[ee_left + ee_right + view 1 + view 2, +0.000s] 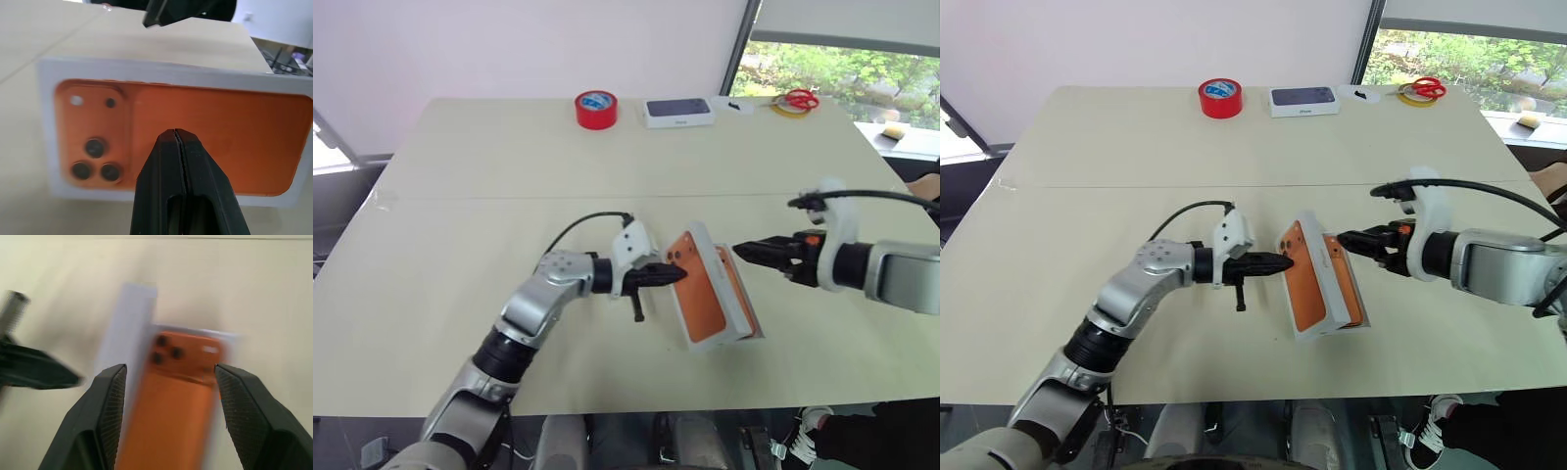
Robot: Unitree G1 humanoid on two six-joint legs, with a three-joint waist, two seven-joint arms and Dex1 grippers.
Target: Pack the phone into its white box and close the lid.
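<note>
left gripper (677, 275), fingers pressed together, pokes the tilted white cardboard lid with printed orange phone (693, 291); slim orange phone (740, 291) in shallow white box (1350, 324) lies nearer the spread-fingered right gripper (741, 251).

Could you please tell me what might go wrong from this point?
The lid stands tilted on edge, pressed only by the shut left gripper on its printed top; the right gripper is open and apart, so it may slip or drop crooked. Pushing could slide the white box and phone instead of closing it.
</note>
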